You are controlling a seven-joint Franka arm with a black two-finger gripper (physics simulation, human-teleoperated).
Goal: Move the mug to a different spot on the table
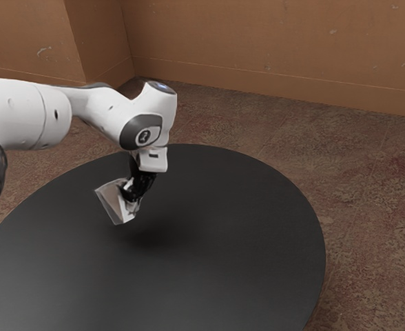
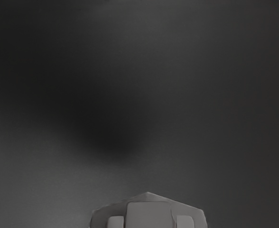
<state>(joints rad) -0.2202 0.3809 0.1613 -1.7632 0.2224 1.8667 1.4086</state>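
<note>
Mug (image 2: 149, 211) in end effector (image 1: 130, 198), well inside table edge (image 1: 304, 222)

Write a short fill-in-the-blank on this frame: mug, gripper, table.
1. The mug hangs in the air ____ the table, with its shadow on the top below.
2. The gripper is ____ on the mug.
3. The table's round top is ____ in colour.
Missing words: above; shut; black.

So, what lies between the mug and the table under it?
Nothing. In the exterior view the mug hangs clear of the table, with only its shadow on the bare top below.
</note>
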